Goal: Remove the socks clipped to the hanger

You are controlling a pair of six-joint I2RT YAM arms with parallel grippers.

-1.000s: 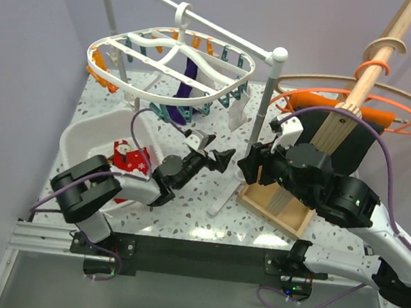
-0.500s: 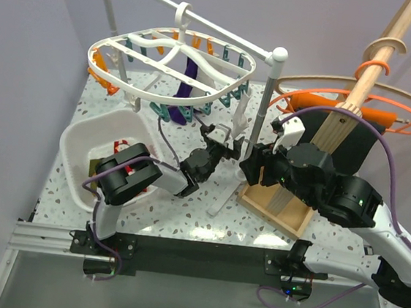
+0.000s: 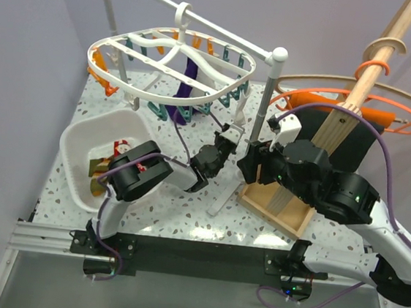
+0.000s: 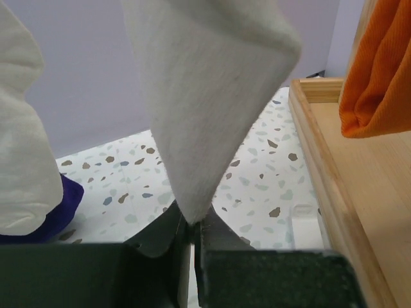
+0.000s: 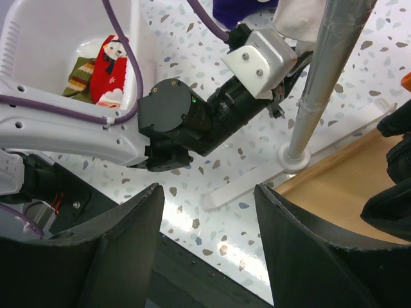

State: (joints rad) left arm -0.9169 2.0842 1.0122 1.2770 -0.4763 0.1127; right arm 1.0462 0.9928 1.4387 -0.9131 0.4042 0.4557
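Observation:
The white oval hanger point(image 3: 122, 39) hangs from the rack bar at the back. A dark purple sock point(image 3: 188, 79) and a white sock point(image 3: 239, 107) hang from its clips. My left gripper point(image 3: 230, 137) is raised under the frame's right end and is shut on the lower tip of the white sock point(image 4: 212, 96), pinched between the jaws point(image 4: 192, 223). The purple sock point(image 4: 61, 206) shows low on the left in the left wrist view. My right gripper point(image 5: 207, 187) is open and holds nothing, hovering above the table beside the rack post point(image 5: 321, 83).
A white basin point(image 3: 81, 135) at the left holds a red Christmas sock point(image 3: 121, 147) and a striped sock point(image 3: 99, 169). A wooden tray point(image 3: 277, 207) with a slanted pole, black cloth point(image 3: 347, 148) and orange cloth point(image 3: 321, 100) stands at the right.
My left arm moved in to the white sock, and its jaws closed on the sock's tip. The right arm has barely moved.

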